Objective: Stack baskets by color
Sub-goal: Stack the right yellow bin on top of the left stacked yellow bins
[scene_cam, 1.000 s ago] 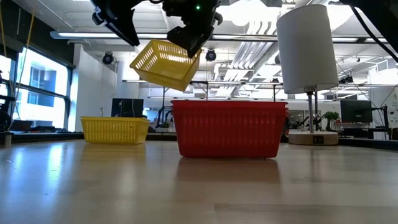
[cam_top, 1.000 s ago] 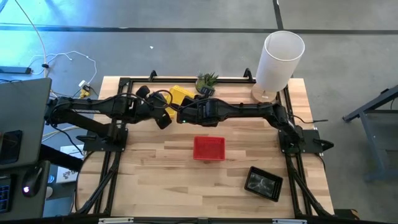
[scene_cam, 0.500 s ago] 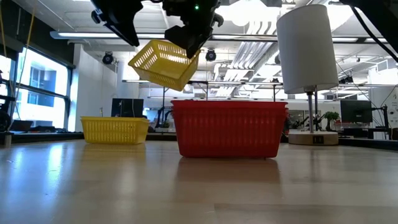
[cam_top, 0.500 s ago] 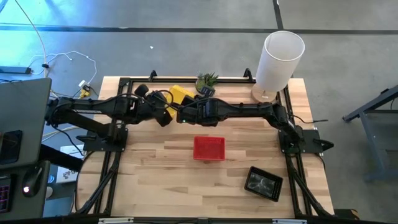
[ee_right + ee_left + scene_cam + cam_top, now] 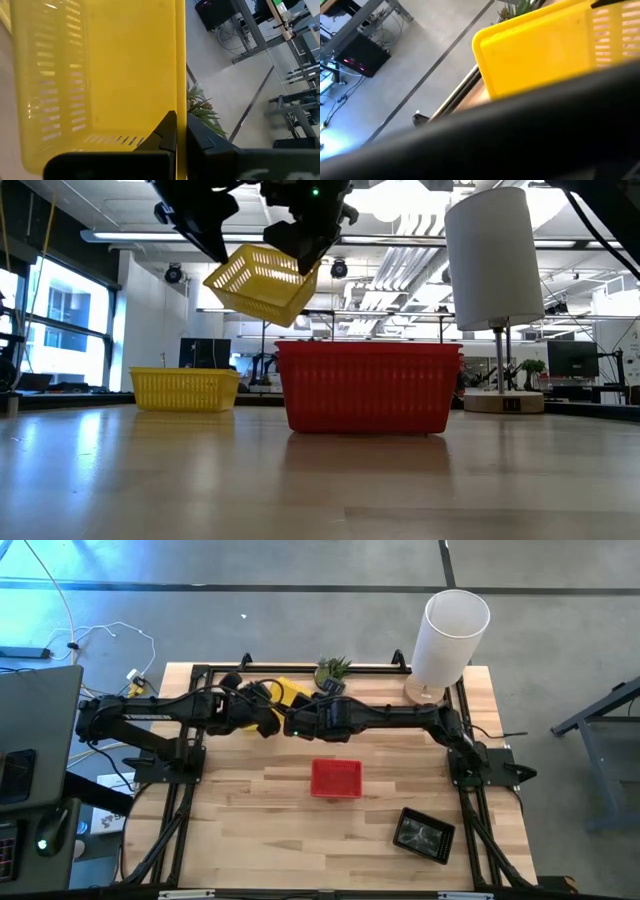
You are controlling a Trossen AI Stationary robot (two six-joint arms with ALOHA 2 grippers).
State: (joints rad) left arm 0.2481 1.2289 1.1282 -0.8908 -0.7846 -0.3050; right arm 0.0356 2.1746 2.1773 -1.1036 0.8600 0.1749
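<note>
Both arms reach in over the back of the table. The right gripper point(image 5: 181, 131) is pinched tight (fingers nearly touching); the left gripper point(image 5: 262, 720) hangs beside it.

From above, you can see only a sliver of the lifted yellow basket point(image 5: 290, 691); both arms cover the rest of it beside the green plant point(image 5: 332, 669). The left gripper point(image 5: 205, 225) is cut off by the low view's upper edge near that basket, so you cannot tell how its fingers stand. In the left wrist view a dark blurred bar point(image 5: 530, 140) fills the frame below the basket, too blurred to make out.
</note>
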